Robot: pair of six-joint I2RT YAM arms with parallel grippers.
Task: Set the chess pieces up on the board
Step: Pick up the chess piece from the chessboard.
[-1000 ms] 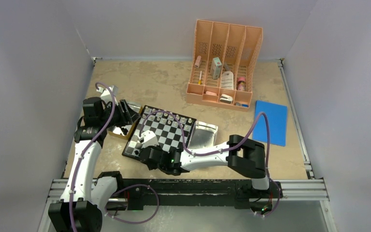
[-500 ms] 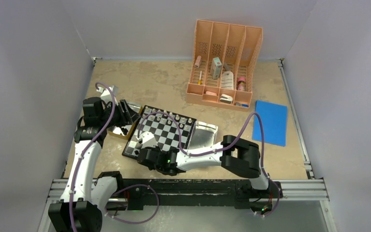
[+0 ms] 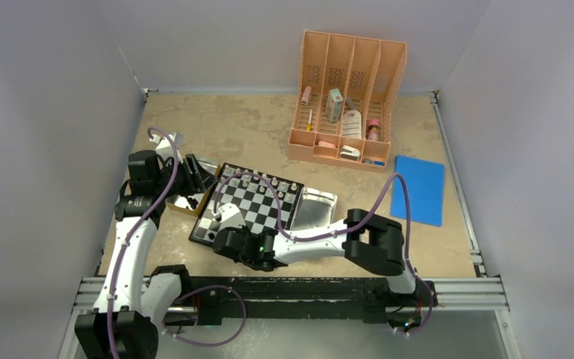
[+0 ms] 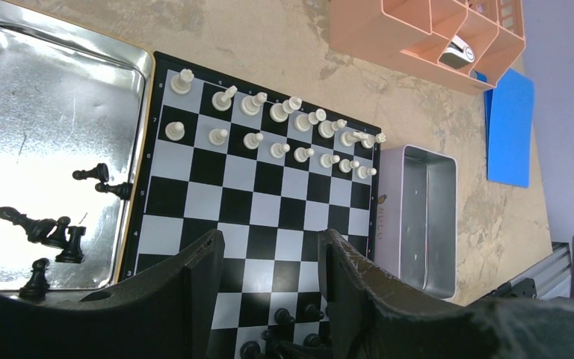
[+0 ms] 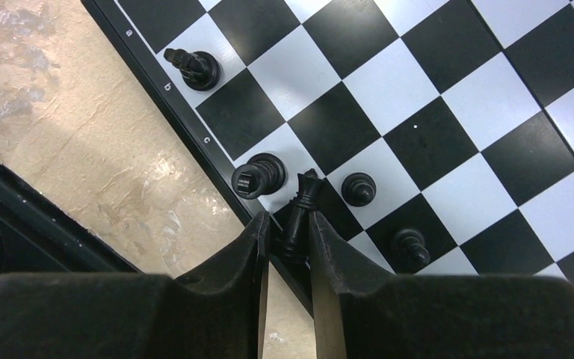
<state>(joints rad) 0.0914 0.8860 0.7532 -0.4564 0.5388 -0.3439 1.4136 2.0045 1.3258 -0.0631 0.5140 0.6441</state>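
1. Top view: the board [image 3: 252,203] sits left of centre on the table [image 3: 232,134], turned a little so that its edges run slantwise. White pieces [image 3: 258,182] line its upper edge.
2. The right end effector [image 3: 223,230] is low at the board's lower-left corner. The left end effector [image 3: 196,178] hangs over the tray [image 3: 183,203] on the board's left. Both sets of jaws are too small to read here. A silver tin [image 3: 318,209] lies just beside the board's right edge.
3. Left wrist view: the white pieces stand upright in two rows that slant from upper left down to the right.
4. The left end effector's fingers are spread apart, with checks and some black pieces between them. Loose black pieces [image 4: 52,224] lie in the tray at the left, several on their sides. More black pieces at the bottom edge are half hidden by the fingers.
5. Right wrist view: the right end effector is clamped on a crowned black piece [image 5: 304,196] at the rim by the letter c.
6. The piece's long axis runs up the frame with the crown uppermost, leaning slightly right. The fingers hide its base, so I can't tell whether it touches the board.
7. A black rook [image 5: 258,176] stands just to its left and a pawn [image 5: 359,188] just to its right. A second pawn [image 5: 409,247] sits at lower right.
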